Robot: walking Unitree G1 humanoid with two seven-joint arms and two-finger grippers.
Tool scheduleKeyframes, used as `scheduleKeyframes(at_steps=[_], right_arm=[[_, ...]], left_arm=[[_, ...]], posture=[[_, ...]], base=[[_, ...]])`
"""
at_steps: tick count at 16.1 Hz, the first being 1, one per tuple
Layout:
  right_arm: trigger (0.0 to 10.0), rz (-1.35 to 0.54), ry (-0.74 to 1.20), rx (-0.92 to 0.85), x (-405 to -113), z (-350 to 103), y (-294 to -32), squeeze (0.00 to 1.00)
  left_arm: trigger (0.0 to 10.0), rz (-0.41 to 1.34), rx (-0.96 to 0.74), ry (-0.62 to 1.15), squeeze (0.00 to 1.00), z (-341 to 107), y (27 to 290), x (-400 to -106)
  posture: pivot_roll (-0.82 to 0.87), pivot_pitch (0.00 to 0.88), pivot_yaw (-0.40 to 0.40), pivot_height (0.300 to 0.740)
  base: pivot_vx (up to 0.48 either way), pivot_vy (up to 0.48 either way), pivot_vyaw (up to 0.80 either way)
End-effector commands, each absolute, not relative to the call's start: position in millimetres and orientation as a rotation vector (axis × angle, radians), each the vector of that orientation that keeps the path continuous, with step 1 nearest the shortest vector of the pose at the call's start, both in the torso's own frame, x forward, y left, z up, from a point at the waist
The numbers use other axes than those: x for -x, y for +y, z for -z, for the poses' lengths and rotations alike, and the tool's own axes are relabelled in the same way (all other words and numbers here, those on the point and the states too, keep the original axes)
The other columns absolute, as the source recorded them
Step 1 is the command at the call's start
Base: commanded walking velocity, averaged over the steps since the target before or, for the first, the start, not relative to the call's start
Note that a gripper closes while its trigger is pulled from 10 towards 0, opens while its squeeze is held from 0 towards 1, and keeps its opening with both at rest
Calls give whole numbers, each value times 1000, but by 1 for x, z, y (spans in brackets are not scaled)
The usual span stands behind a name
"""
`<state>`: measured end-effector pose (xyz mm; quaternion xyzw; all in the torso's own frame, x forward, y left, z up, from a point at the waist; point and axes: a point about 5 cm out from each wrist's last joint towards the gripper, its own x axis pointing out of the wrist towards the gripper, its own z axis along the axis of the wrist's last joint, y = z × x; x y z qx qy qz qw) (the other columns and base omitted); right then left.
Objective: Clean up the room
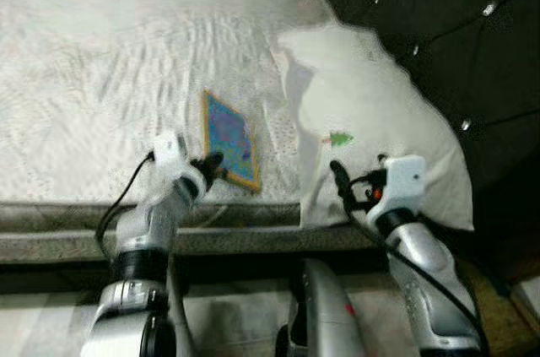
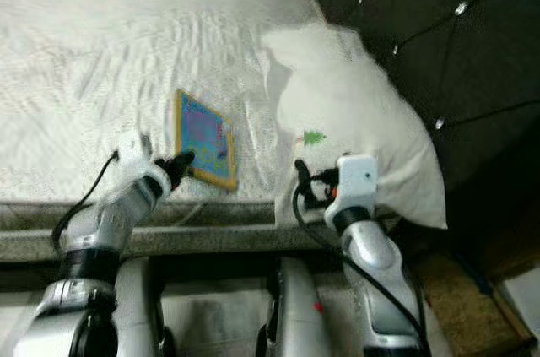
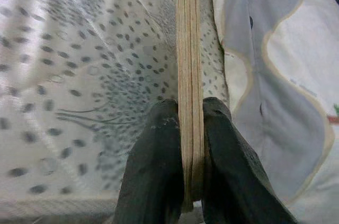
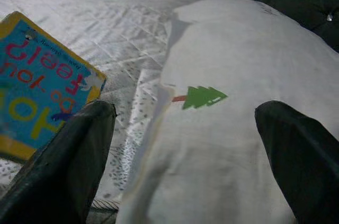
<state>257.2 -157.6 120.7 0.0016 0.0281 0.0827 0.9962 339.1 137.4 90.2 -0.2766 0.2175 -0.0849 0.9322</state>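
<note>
— where's the book [image 1: 229, 140]?
— on the bed [image 1: 101, 78], near the front edge, just beside the pillow [image 1: 371, 112] on its left. blue cover, yellow border, tipped up at a slant.

— held by anything?
— clamped by the left gripper [image 3: 189, 168] at the corner farthest from the pillow's top; seen edge-on in the left wrist view, stacked board pages squeezed between two black fingers [image 3: 153, 176].

— and on the pillow's other side?
— not the other side, really: right gripper [image 4: 185, 155] hovering over the pillow's near end, spread wide, touching nothing that can be made out. one fingertip toward the book, one over the white cloth.

— any marks on the pillow?
— small green tree print [image 4: 204, 97] with a red stem, lying between the two spread fingers in the right wrist view. pillow white, propped against a dark tufted headboard [image 1: 439, 28] with shiny studs.

— below the pillow?
— front edge of the mattress, then pale floor [image 1: 228, 306], with the silver arms rising from it.

— bed surface by the pillow?
— quilted white cover, speckled with small grey dots near the book.
</note>
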Motion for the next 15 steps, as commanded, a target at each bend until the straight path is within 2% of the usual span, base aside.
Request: scheduleKeyframes(at_steps=[1,7,8,11,13,14,15], right_arm=[[10000,-141,55,15,-252,-126,-165,0],[10000,-120,54,61,-226,-144,-172,0],[10000,-110,58,78,-224,-146,-179,0],[10000,-105,66,91,-227,-148,-181,0],[10000,-107,67,90,-229,-148,-179,0],[10000,-107,69,89,-229,-148,-179,0],[10000,-110,76,88,-229,-148,-177,0]], left_arm=[[10000,226,604,398,0,-104,130,-350],[10000,264,750,498,0,-94,108,-364],[10000,275,807,534,0,-91,96,-363],[10000,271,762,590,0,-80,88,-358],[10000,265,760,593,0,-78,92,-358],[10000,262,760,592,165,-78,94,-359],[10000,237,755,584,1000,-79,103,-362]], posture=[[-137,100,-144,566],[-251,118,-158,566],[-262,119,-163,566],[-264,113,-166,566],[-256,107,-168,566],[-254,105,-167,566],[-250,95,-161,566]], base=[[0,0,0],[0,0,0],[0,0,0],[0,0,0],[0,0,0],[0,0,0],[0,0,0]])
